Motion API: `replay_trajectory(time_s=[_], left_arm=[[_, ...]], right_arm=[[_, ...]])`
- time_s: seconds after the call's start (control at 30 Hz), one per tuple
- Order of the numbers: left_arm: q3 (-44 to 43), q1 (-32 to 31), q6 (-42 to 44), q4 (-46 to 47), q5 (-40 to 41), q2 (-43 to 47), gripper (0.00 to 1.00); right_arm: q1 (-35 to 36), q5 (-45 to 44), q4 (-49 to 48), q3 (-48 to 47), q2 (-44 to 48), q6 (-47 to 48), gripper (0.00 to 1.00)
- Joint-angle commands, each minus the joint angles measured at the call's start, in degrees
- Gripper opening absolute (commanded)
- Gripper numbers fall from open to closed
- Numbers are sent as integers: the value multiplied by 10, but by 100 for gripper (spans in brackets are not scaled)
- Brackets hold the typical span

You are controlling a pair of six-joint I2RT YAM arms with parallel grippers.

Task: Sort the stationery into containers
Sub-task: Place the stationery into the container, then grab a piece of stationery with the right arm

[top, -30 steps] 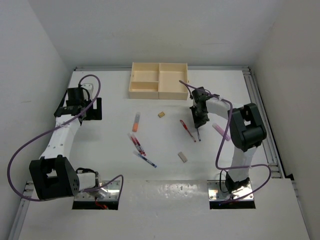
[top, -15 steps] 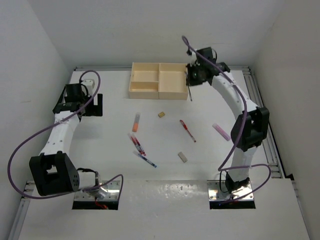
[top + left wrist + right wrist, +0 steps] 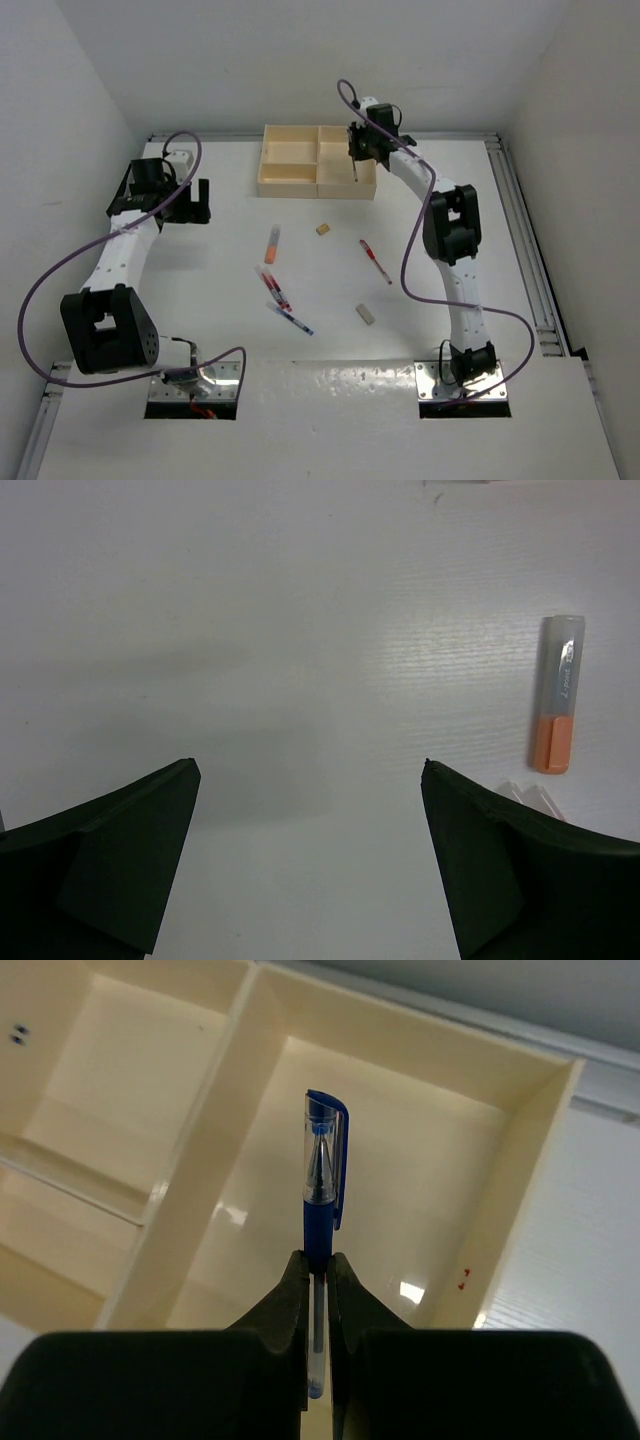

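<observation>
Blue pen point(image 3: 322, 1175) was clamped in the right gripper point(image 3: 317, 1285), hanging over the tray's point(image 3: 500, 1190) large compartment. Its long axis ran 6 to 12 from the fingers, cap at 12. Meanwhile the left gripper point(image 3: 309, 772) gaped empty, marker point(image 3: 556, 710) at its 2 o'clock.

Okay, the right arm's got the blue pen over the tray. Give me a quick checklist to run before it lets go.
1. Grip: blue pen clamped in right gripper: ok.
2. Position: pen over the large compartment of the tray, not over a divider: ok.
3. Compartment floor under the pen bare: ok.
4. Other arm: left gripper open over the table near the orange marker, away from the tray: ok.
5. Drop height above the floor: cannot tell.
</observation>
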State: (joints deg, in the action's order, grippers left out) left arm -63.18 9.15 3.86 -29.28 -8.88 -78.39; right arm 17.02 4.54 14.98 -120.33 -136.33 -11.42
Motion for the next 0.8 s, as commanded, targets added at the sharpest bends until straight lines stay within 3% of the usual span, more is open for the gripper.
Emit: replay_trajectory(time_s=[0.0, 0.2, 0.23, 0.27, 0.3, 0.37, 0.4, 0.57, 0.67, 0.77], left_arm=[[-10, 11, 1, 10, -9, 6, 100], [1, 14, -4, 14, -8, 1, 100], [1, 15, -5, 13, -8, -1, 100], [-1, 15, -6, 12, -8, -1, 100], [-2, 15, -6, 12, -7, 0, 100], [-5, 17, -6, 10, -3, 2, 100], [-7, 17, -5, 9, -1, 3, 100], [-25, 25, 2, 12, 8, 22, 100], [-25, 35, 1, 19, -2, 45, 100], [-12, 39, 4, 13, -23, 65, 100]], right_arm=[[1, -15, -96, -5, 0, 17, 0], [3, -41, -106, -1, -40, 8, 2], [4, -44, -102, -2, -43, 5, 10], [2, -43, -99, -1, -43, -3, 32], [2, -53, -92, 0, -40, -3, 43], [0, -53, -82, 1, -17, -6, 62], [0, -52, -71, 1, -4, -7, 64], [-6, -10, 20, 27, 137, -19, 58], [-4, 56, 105, 141, 225, -10, 48], [18, 68, 185, 352, 352, 25, 43]])
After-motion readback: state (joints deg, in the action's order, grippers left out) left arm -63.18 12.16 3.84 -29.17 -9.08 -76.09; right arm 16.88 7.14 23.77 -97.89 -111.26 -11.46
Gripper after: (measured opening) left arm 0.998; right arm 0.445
